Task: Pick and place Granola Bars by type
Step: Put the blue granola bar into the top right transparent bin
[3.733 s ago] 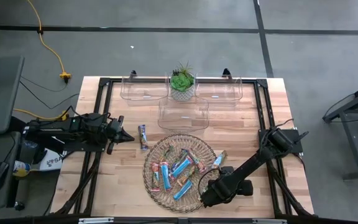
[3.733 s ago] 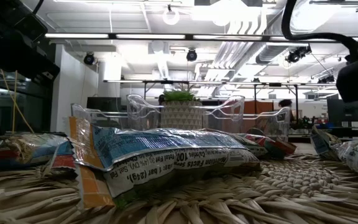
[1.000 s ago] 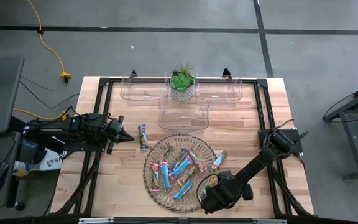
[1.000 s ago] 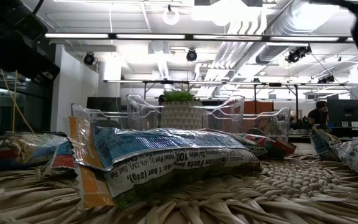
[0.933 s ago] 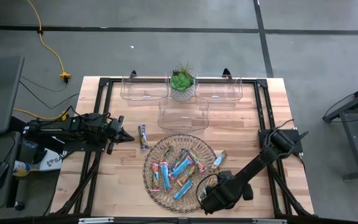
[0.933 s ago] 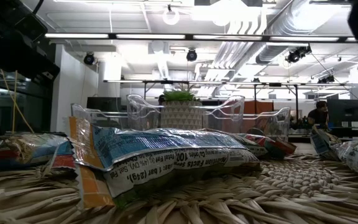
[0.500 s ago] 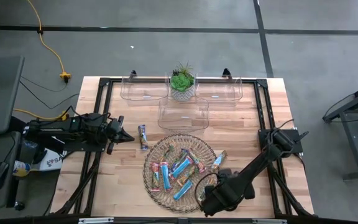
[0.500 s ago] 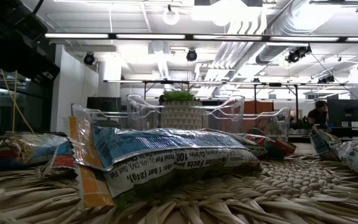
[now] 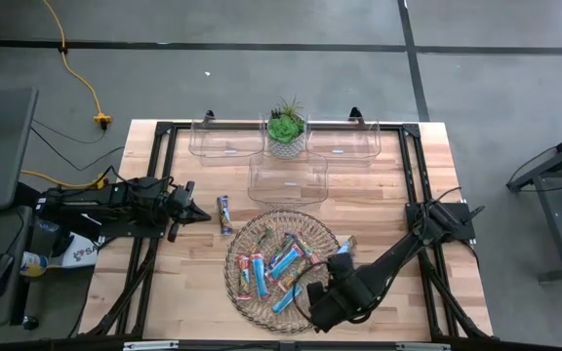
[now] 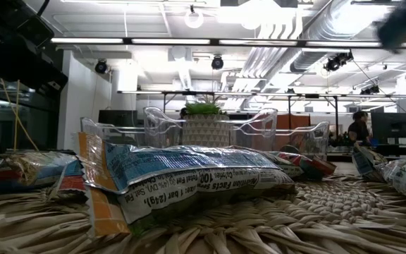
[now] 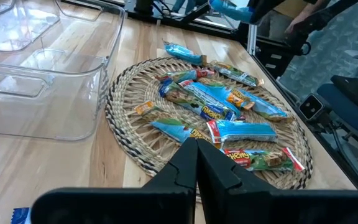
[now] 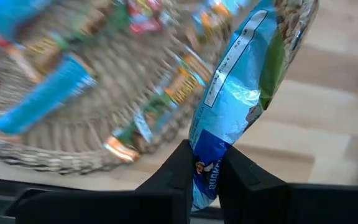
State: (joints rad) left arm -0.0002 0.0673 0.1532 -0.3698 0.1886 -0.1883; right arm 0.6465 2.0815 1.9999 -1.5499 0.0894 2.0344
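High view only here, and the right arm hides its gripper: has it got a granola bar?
Observer: Yes. The right gripper is shut on a blue-wrapped granola bar, in the air by the wicker tray's rim.
Operator: And the left gripper?
Observer: Shut and empty, pointing at the tray.
Operator: Anyone near?
Observer: The low view shows a person far behind the table.

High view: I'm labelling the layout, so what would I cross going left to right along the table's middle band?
Left gripper → lone granola bar lying on the table → wicker tray of granola bars → right gripper, holding a blue granola bar.
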